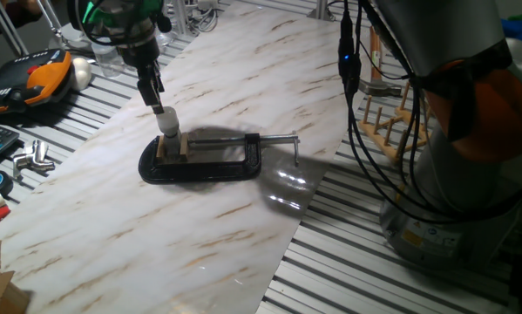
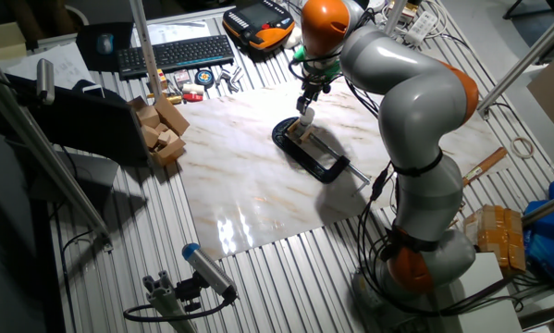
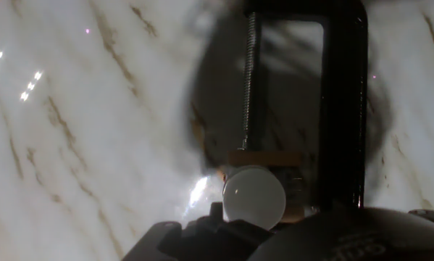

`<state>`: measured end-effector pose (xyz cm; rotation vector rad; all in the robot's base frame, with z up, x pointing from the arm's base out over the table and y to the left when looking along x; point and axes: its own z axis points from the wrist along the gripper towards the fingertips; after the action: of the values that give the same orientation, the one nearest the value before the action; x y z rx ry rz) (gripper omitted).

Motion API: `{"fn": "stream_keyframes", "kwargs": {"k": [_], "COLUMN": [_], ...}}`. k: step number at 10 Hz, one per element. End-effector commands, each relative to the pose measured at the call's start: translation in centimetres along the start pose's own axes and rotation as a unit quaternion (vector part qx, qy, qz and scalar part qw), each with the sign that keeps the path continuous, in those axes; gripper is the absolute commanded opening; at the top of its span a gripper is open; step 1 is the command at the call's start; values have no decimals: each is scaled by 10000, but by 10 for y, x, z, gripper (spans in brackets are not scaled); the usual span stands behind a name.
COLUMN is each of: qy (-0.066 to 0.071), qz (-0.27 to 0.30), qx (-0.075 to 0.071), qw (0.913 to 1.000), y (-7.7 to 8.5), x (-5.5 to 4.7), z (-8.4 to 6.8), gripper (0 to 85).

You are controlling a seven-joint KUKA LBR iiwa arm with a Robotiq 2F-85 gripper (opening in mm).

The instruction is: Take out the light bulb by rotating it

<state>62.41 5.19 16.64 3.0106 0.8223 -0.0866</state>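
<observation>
My gripper (image 1: 159, 108) sits right over the light bulb (image 1: 168, 122), which stands in its wooden holder (image 1: 172, 146) clamped in the black C-clamp (image 1: 210, 162); fingers are open, not closed on it; next: grip, unscrew.

bulb: the light bulb (image 1: 167, 121), a small frosted white globe (image 3: 253, 194) on a silver metal base
pose: upright, globe on top, base down
state: seated between two small wooden blocks
place, one fixed view: upper left of centre of the frame
place, the other fixed view: upper middle (image 2: 307, 117), tiny, details too small to tell
place, hand view: lower centre, seen from above as a round white disc
</observation>
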Motion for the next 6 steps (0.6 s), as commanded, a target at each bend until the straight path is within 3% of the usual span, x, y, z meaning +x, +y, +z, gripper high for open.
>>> {"fn": "stream_keyframes", "kwargs": {"k": [1, 6], "qy": [-3, 1], "qz": [847, 801], "qx": [50, 40], "qw": [9964, 9968], "y": [0, 1], "x": [0, -1], "z": [0, 3], "gripper": [680, 680]}}
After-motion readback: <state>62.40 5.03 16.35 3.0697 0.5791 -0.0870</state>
